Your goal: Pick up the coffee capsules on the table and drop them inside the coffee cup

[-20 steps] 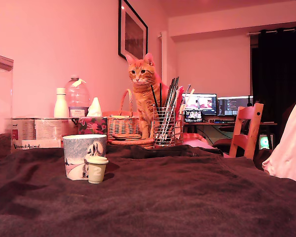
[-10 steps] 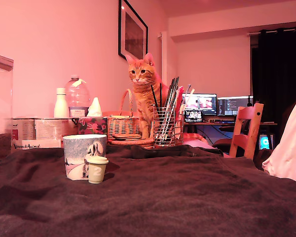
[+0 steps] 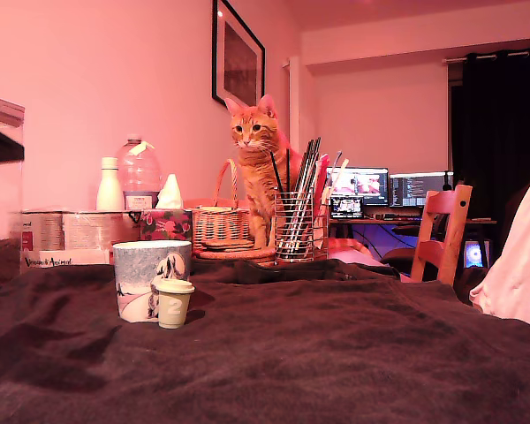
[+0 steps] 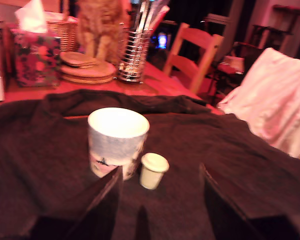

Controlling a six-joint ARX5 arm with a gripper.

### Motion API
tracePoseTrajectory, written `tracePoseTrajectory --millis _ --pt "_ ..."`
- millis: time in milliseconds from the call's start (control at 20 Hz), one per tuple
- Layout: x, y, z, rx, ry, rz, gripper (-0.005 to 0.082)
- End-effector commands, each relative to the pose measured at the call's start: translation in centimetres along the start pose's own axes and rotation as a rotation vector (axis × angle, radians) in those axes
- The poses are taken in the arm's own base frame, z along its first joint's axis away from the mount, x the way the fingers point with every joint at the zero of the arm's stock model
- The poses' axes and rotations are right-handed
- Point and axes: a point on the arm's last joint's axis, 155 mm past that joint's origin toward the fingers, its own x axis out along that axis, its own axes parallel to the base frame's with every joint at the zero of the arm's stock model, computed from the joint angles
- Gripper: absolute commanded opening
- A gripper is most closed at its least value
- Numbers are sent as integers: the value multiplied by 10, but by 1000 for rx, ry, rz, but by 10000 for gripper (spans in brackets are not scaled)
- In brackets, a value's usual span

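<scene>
Dark brown cloth [image 4: 250, 165] covers the table except on the far side. The gripper [image 4: 160, 200] hangs spread wide, empty; a cream capsule [image 4: 153, 170] stands just ahead between its fingers, touching or nearly touching the cup [image 4: 117, 140].

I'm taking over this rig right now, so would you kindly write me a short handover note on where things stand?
Gripper: open and empty, above the dark cloth, facing the cup and capsule; only a dark edge of the arm shows at the exterior view's left.
Coffee cup: upright on the cloth; what shows of its inside looks empty.
Cream capsule: stands upright close beside the cup, not in it; whether they touch is unclear.
Only this one capsule is visible; no blue one shows in either view.
Done: nothing dropped in yet.
Left: grasp the cream capsule, lift it over the rim and release; then look for any other capsule.
</scene>
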Motion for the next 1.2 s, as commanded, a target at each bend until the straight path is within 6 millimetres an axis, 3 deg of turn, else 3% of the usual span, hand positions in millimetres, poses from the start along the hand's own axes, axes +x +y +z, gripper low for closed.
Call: tracePoseTrajectory --millis 0,600,1150 --pt "2 1 -5 16 5 2 445" --pt "23 9 -14 47 25 27 445" --pt "45 12 -45 48 93 21 445"
